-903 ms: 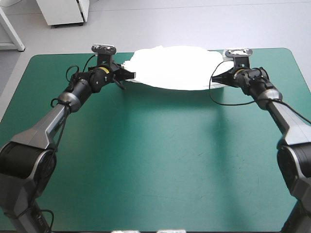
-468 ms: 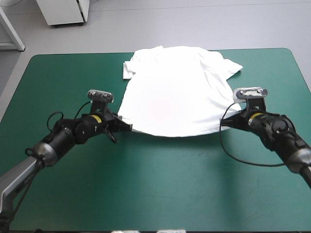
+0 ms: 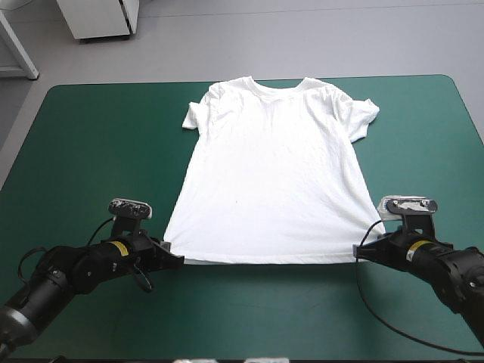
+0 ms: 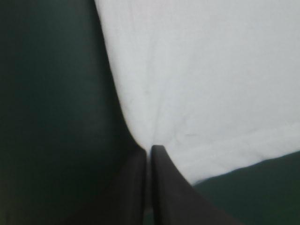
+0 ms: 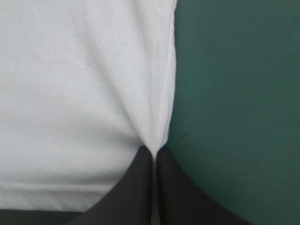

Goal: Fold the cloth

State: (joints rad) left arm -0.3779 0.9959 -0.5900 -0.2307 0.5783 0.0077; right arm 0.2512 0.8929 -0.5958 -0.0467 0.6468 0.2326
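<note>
The white T-shirt (image 3: pixel 272 174) is spread out over the teal-green cover, collar toward the far edge and hem held up toward the near edge. My left gripper (image 3: pixel 175 259) pinches the hem's left corner, its black fingers all but shut on the T-shirt (image 4: pixel 197 93). At the hem's right corner my right gripper (image 3: pixel 358 252) holds the same way. In the right wrist view the T-shirt (image 5: pixel 79 84) gathers into a small pleat at my right gripper (image 5: pixel 153 151). My left gripper (image 4: pixel 150 149) shows the same pleat at its tips.
Bare teal-green cover (image 3: pixel 91 136) lies to the left and right of the T-shirt and along the near edge. Both sleeves rest flat near the far edge.
Both grippers have drawn the hem back toward the near edge. The T-shirt, earlier held stretched between both grippers at the far edge, is now spread out with its hem still held up.
</note>
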